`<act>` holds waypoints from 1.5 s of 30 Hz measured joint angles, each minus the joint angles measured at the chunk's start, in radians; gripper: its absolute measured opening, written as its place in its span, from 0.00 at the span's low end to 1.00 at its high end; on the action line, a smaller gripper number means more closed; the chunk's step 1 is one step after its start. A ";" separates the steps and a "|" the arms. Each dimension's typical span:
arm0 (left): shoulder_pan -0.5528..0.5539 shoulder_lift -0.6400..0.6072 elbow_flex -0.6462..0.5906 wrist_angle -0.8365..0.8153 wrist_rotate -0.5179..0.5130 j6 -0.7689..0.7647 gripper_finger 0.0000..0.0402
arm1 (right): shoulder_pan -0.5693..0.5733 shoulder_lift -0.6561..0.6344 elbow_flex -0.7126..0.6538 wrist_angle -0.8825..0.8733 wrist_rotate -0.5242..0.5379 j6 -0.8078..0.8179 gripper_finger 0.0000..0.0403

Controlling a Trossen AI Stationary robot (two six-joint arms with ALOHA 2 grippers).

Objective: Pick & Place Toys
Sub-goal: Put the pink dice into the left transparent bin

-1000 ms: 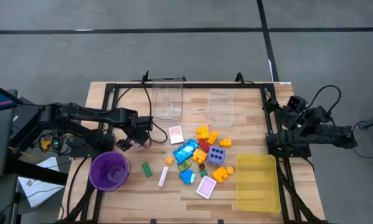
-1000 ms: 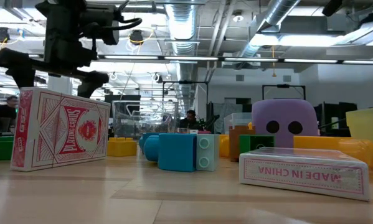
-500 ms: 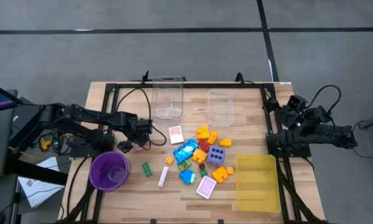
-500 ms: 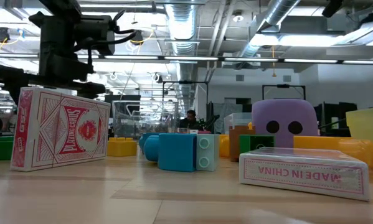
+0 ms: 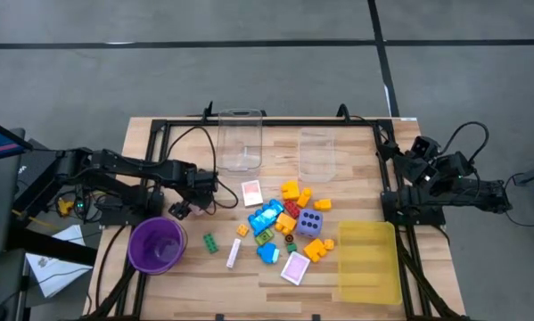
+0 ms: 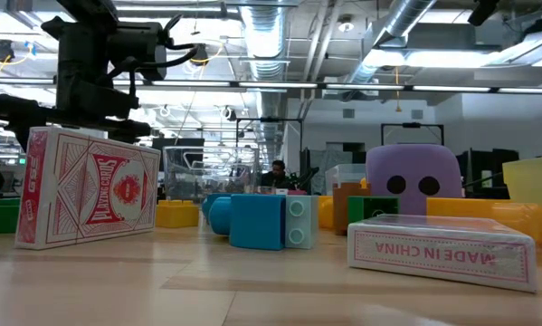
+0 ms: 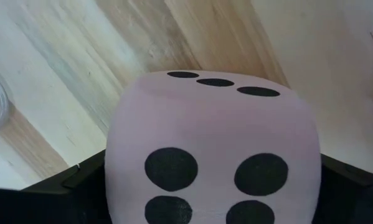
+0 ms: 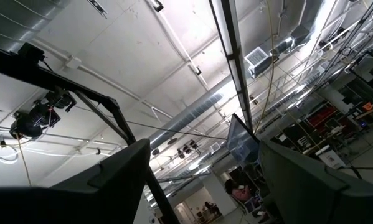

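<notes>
My left gripper points down at the table's left middle, shut on a pink die with black dots that fills the left wrist view. In the low view it reaches down behind a red card box. The other toys lie in a heap at the table's middle: a purple die, yellow, orange and blue blocks, a green block and card boxes. My right gripper is open at the table's right edge and points up at the ceiling. My left gripper has the pink die between its two fingers, one on each of two opposite sides. The fingers come from above, pointing down. The die's own bulk hides the pads and its underside, so whether it rests on the table does not show.
A purple cup stands near the left gripper, toward the near edge. Two clear boxes stand at the far side. A yellow tray lies at the near right. A black frame runs around the tabletop.
My left gripper has sunk a little toward the table over the pink die and closed on it. The toys in the heap have not moved.
</notes>
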 joint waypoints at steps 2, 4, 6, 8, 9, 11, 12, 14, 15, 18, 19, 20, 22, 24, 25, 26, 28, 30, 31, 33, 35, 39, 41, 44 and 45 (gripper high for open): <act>0.000 -0.001 0.000 -0.001 -0.002 -0.022 0.90 | 0.000 0.000 0.000 0.000 0.000 0.000 0.73; 0.000 -0.010 -0.001 0.002 -0.007 -0.043 0.90 | 0.000 0.000 0.000 0.000 -0.001 0.000 0.73; 0.000 -0.026 0.000 0.009 -0.012 -0.055 0.89 | 0.000 0.000 0.000 0.000 -0.001 0.001 0.73; 0.000 -0.054 0.000 0.007 -0.014 -0.077 0.89 | 0.000 0.000 0.000 0.000 -0.001 0.003 0.73; 0.000 -0.068 0.000 0.007 -0.014 -0.090 0.89 | 0.000 0.000 0.000 0.000 -0.002 0.003 0.73; 0.000 -0.103 0.000 0.005 -0.014 -0.116 0.89 | 0.000 0.000 0.000 0.000 -0.002 0.003 0.73; 0.000 -0.123 0.001 0.005 -0.014 -0.127 0.89 | 0.000 0.000 0.000 0.000 -0.002 0.003 0.73; 0.000 -0.157 0.002 0.007 -0.014 -0.153 0.89 | 0.000 0.000 0.000 0.000 -0.002 0.002 0.73; 0.000 -0.173 0.002 0.006 -0.014 -0.162 0.89 | 0.000 0.000 0.000 0.000 -0.003 0.002 0.73; 0.000 -0.215 0.002 0.006 -0.024 -0.202 0.89 | 0.000 0.000 0.000 0.000 -0.003 0.002 0.73; -0.002 -0.225 0.003 0.006 -0.026 -0.216 0.89 | 0.000 0.000 0.000 0.001 -0.003 0.002 0.73; -0.005 -0.231 0.007 0.003 -0.028 -0.231 0.89 | 0.000 0.000 0.000 0.000 -0.003 0.002 0.73; -0.018 -0.239 0.025 0.007 -0.030 -0.244 0.89 | 0.000 0.000 0.000 0.000 -0.003 0.002 0.73; -0.036 -0.241 0.047 0.016 -0.030 -0.260 0.88 | 0.000 0.000 0.000 0.001 -0.003 0.002 0.73; -0.045 -0.240 0.057 0.020 -0.030 -0.268 0.88 | 0.000 0.000 0.000 0.001 -0.003 0.002 0.73; -0.056 -0.240 0.068 0.021 -0.030 -0.282 0.88 | 0.000 0.000 0.000 0.001 -0.003 0.002 0.73; -0.081 -0.240 0.090 0.027 -0.048 -0.308 0.89 | 0.000 0.000 0.000 0.003 -0.003 0.002 0.73; -0.107 -0.240 0.112 0.028 -0.068 -0.334 0.89 | 0.000 0.000 0.000 0.004 -0.003 -0.001 0.73; -0.121 -0.240 0.122 0.029 -0.074 -0.347 0.89 | 0.000 0.000 0.000 0.004 -0.003 -0.001 0.73; -0.146 -0.240 0.141 0.036 -0.075 -0.375 0.88 | 0.000 0.000 0.000 0.003 -0.003 -0.001 0.73; -0.172 -0.239 0.162 0.058 -0.078 -0.396 0.88 | 0.000 0.000 0.000 0.003 -0.003 -0.001 0.73; -0.225 -0.211 0.225 0.132 -0.141 -0.405 0.89 | 0.000 0.000 0.000 0.003 -0.007 -0.001 0.73; -0.238 -0.181 0.265 0.178 -0.168 -0.405 0.88 | 0.000 0.000 0.000 0.003 -0.007 -0.001 0.73; -0.240 -0.113 0.340 0.230 -0.191 -0.403 0.88 | 0.000 0.000 0.000 0.003 -0.007 -0.001 0.73; -0.237 -0.086 0.369 0.251 -0.196 -0.392 0.88 | 0.000 0.000 0.000 0.003 -0.007 -0.001 0.73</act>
